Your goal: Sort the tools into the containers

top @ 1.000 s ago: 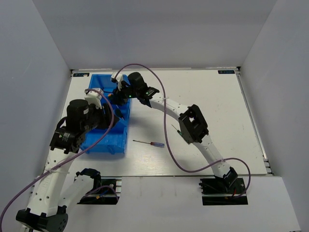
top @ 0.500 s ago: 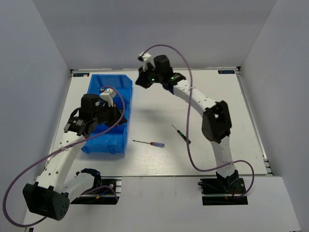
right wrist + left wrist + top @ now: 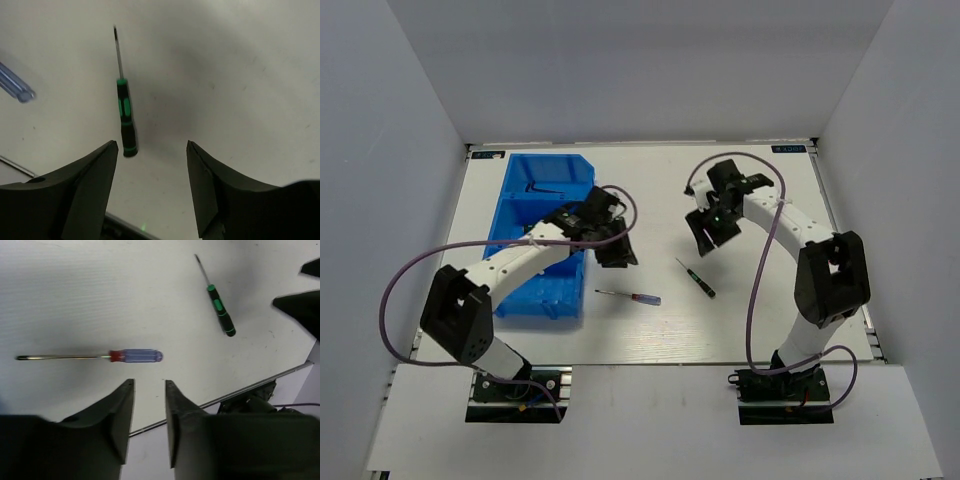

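Note:
The blue-handled screwdriver (image 3: 632,297) lies on the white table to the right of the blue bin (image 3: 525,290); it also shows in the left wrist view (image 3: 135,356). The black-green screwdriver (image 3: 697,277) lies to its right and shows in both wrist views (image 3: 220,315) (image 3: 125,118). A dark hex key (image 3: 548,187) lies in the bin's far compartment. My left gripper (image 3: 617,250) (image 3: 150,383) is open a little and empty, just above the blue handle. My right gripper (image 3: 705,236) (image 3: 152,145) is open wide and empty, above the black-green handle's end. The stubby green screwdrivers are not visible.
The left arm reaches across the bin's right wall (image 3: 582,262). Purple cables (image 3: 410,270) loop off both arms. The table's front edge rail (image 3: 240,392) runs close below both screwdrivers. The right gripper's fingers (image 3: 300,305) show in the left wrist view's corner.
Both grippers left the bin. The left arm stretched out to the right past the bin; the right arm swung right and came down over the black-green screwdriver. Screwdrivers have not moved.

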Motion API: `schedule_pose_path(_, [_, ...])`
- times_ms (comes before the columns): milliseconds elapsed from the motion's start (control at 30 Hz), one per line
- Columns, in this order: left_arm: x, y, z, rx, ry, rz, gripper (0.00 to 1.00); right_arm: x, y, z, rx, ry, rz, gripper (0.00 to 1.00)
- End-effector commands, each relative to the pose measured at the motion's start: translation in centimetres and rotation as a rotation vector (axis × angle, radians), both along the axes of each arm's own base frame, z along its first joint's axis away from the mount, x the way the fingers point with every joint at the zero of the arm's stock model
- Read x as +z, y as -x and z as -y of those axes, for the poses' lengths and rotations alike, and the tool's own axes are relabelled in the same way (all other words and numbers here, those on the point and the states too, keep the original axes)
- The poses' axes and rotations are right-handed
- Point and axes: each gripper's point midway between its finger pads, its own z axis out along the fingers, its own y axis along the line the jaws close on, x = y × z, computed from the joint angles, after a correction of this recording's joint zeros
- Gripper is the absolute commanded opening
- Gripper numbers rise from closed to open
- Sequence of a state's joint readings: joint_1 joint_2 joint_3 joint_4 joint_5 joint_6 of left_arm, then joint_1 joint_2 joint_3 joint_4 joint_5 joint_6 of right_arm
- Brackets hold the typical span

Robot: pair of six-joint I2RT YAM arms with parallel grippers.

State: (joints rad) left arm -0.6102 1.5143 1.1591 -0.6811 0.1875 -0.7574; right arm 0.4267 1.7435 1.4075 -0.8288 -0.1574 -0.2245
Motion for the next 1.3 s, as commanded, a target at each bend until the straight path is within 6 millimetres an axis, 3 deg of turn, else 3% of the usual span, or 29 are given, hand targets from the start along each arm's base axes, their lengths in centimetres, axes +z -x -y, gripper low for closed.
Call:
schedule_pose_path(0, [0.8, 0.4, 1.9, 0.214, -0.039, -0.017, 0.46, 0.6, 3.4, 1.1, -0.016, 0.001, -0.065, 0.64])
schedule_pose_path(133, [-1.0, 2.6, 3.2, 0.377, -0.102, -0.150, 0.49, -1.2, 5.6, 1.9, -0.061, 0.002, -0.121, 0.64])
schedule_pose_path(167, [-2.7, 4.0, 3.1, 0.390, -0.175, -0.213, 0.49, -1.3, 5.2, 1.8, -0.067, -0.011, -0.097, 0.64])
schedule_pose_path(300, [-4.0, 5.6, 4.3, 0.506, -0.214, -0.291, 0.49, -2.0, 6.1, 2.0, -0.082, -0.032, -0.116, 0.64])
schedule_pose_path(400, [-3.9, 5.0, 4.8, 0.588, -0.244, -0.271, 0.49, -1.9, 5.9, 1.8, -0.091, -0.053, -0.104, 0.64])
schedule_pose_path(533, [-6.7, 5.2, 5.8, 0.619, -0.276, -0.323, 0.49, -1.9, 5.8, 1.9, -0.102, -0.073, -0.111, 0.64])
schedule_pose_path(633, [-7.2, 4.8, 6.6, 0.637, -0.274, -0.340, 0.49, -2.0, 6.0, 1.9, -0.109, -0.088, -0.117, 0.64])
schedule_pose_path(833, [-10.0, 5.0, 5.6, 0.698, -0.280, -0.361, 0.51, -2.3, 6.3, 2.6, -0.125, -0.097, -0.107, 0.64])
schedule_pose_path(1033, [-11.5, 4.8, 4.6, 0.718, -0.318, -0.348, 0.51, -2.3, 6.7, 2.8, -0.113, -0.100, -0.106, 0.64])
schedule_pose_path(1133, [-12.2, 4.7, 4.5, 0.721, -0.333, -0.343, 0.40, -2.2, 6.6, 2.6, -0.095, -0.109, -0.100, 0.64])
schedule_pose_path(1167, [-12.2, 4.7, 4.5, 0.713, -0.335, -0.341, 0.30, -2.0, 6.7, 2.4, -0.084, -0.119, -0.101, 0.64])
schedule_pose_path(1200, [-11.9, 4.3, 4.9, 0.703, -0.319, -0.333, 0.11, -2.0, 6.9, 2.2, -0.076, -0.123, -0.107, 0.64])
schedule_pose_path(1267, [-11.4, 3.6, 5.7, 0.667, -0.294, -0.304, 0.00, -1.7, 7.4, 1.4, -0.040, -0.159, -0.122, 0.62])
